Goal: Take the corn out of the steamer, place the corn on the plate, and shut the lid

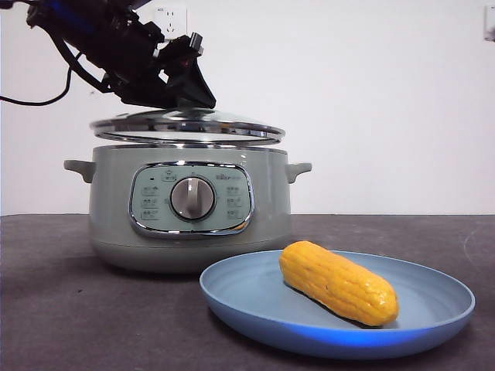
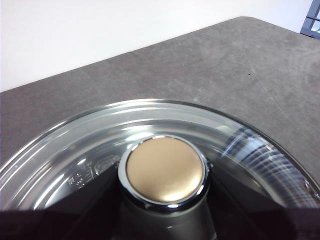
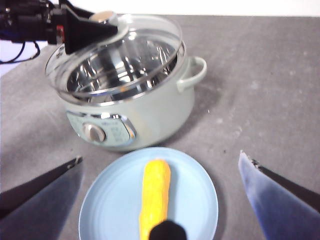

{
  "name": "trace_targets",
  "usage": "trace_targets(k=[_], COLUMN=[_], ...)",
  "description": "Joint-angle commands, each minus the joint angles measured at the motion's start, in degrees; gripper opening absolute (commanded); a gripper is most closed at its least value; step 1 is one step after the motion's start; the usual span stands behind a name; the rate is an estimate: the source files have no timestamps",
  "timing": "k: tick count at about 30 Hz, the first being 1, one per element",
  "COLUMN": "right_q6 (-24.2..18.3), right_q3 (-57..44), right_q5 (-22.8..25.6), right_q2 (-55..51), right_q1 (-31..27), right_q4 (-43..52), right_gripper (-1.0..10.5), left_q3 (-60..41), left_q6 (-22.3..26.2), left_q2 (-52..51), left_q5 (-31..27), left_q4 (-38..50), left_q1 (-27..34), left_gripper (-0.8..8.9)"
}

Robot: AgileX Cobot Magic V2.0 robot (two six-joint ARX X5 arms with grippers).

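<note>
The corn, a yellow cob, lies on the light-blue plate in front of the sage-green steamer. My left gripper is shut on the knob of the glass lid. It holds the lid just over the pot's rim, slightly tilted and offset. The shiny inner pot shows through the glass. My right gripper hangs open above the plate and the corn, its jaws spread wide and holding nothing.
The dark grey table runs out around pot and plate. A white wall with a socket stands behind. A black cable trails from the left arm at the upper left.
</note>
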Motion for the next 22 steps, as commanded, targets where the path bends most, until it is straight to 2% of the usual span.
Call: trace_targets(k=[1,13,22], right_q6=[0.81,0.77,0.74], right_q3=[-0.28,-0.28,-0.28], right_q5=[0.31,0.5,1.64], right_q2=[-0.17,-0.15,-0.15], right_q1=[0.07,0.07,0.07], right_q4=[-1.07,-1.05,-1.03], right_gripper=[6.3,6.3,6.3], left_q3=[0.55,0.55,0.55], left_q6=[0.63,0.63,0.63], left_q2=[0.9,1.55,1.55], left_q5=[0.37,0.37,-1.14], left_q4=[2.45,1.88,-4.59], left_q1=[0.22,0.22,0.2], left_gripper=[-0.08,-0.08,-0.08])
